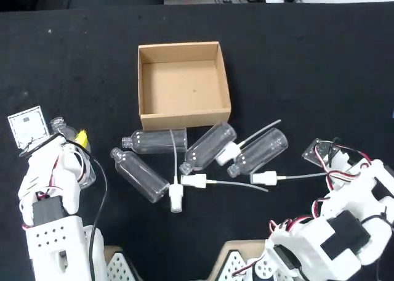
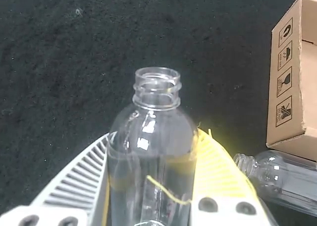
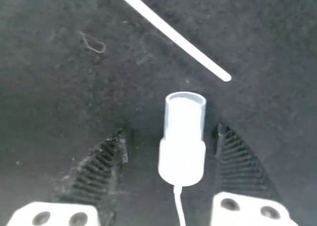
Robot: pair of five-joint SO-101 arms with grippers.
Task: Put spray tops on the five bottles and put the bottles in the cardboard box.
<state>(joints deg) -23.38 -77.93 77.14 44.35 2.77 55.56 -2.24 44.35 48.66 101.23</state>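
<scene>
My left gripper (image 1: 72, 146) (image 2: 154, 137) at the table's left is shut on a clear open-necked bottle (image 1: 63, 129) (image 2: 151, 151), which has no top. My right gripper (image 1: 317, 153) (image 3: 169, 132) is open at the right. A white spray top (image 3: 182, 146) (image 1: 263, 178) lies on the mat between its fingers, its tube running back toward the arm. Four more spray tops (image 1: 192, 181) (image 1: 176, 198) (image 1: 229, 151) and several uncapped bottles (image 1: 157, 140) (image 1: 138, 174) (image 1: 209, 146) (image 1: 258, 151) lie in front of the empty cardboard box (image 1: 184, 118) (image 2: 292, 77).
Black mat covers the table. A white square plate (image 1: 28, 126) sits by the left arm. Thin tubes (image 3: 173, 37) from the spray tops cross the mat between the bottles. One lying bottle (image 2: 282, 176) is close beside my left gripper, near the box corner.
</scene>
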